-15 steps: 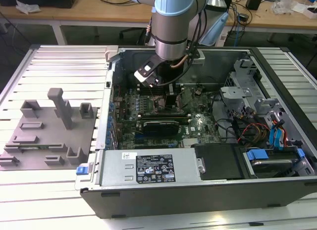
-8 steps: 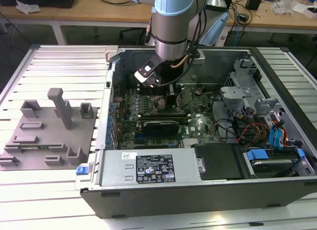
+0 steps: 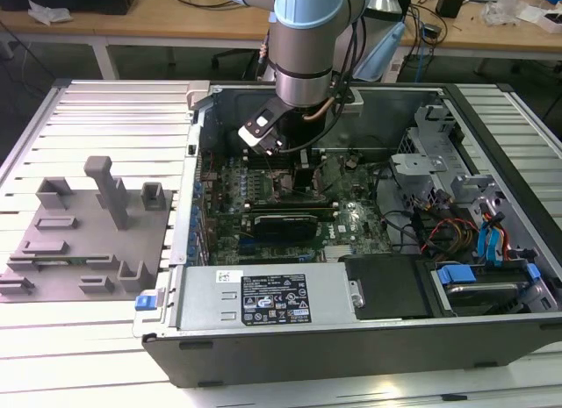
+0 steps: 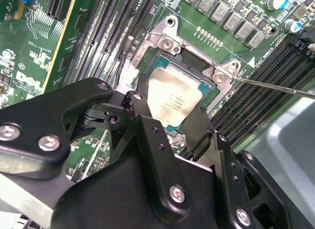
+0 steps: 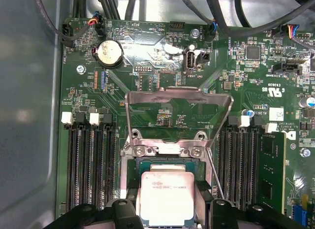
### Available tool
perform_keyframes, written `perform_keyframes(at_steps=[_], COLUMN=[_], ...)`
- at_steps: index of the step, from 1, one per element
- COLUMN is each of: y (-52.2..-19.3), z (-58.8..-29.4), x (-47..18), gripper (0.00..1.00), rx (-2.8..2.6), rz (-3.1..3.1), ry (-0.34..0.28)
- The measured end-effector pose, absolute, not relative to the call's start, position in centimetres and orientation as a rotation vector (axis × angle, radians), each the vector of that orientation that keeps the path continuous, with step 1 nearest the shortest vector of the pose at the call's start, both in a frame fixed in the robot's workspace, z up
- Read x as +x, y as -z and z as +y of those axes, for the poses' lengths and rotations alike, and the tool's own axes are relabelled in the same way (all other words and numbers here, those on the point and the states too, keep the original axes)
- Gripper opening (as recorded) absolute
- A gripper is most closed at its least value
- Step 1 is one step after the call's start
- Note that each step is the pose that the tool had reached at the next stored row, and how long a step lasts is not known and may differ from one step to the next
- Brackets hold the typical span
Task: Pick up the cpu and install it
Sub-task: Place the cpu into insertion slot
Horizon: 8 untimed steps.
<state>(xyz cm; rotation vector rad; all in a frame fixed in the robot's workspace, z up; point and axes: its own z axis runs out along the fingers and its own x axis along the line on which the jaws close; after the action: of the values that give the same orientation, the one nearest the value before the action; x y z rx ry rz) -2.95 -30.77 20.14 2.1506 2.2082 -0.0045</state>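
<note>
Inside the open computer case [image 3: 351, 348], at the socket [image 5: 147, 151], grips the cpu [image 5: 167, 197] by opposite edges between narrowed fingers [image 5: 220, 210].

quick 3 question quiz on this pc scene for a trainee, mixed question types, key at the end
1. True or false: the cpu is held in the claw, right at the socket.
2. The hinged metal frame of the socket is: A) flipped open, B) shut over the cpu, C) missing.
3. Fill in: the arm reaches down into the open ____.

Key
1. True.
2. A.
3. computer case.
</note>
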Motion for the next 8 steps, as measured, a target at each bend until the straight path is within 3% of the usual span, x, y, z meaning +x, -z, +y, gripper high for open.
perform_keyframes(at_steps=[3, 4, 8], y=[-20.14, -20.14, -20.14], z=[-30.77, -30.76, -30.76], x=[-2.95, -2.95, -2.95], gripper=[0.54, 0.6, 0.6], rx=[2.15, 2.15, 2.149], rz=[2.209, 2.209, 2.209], ry=[0.004, 0.004, 0.004])
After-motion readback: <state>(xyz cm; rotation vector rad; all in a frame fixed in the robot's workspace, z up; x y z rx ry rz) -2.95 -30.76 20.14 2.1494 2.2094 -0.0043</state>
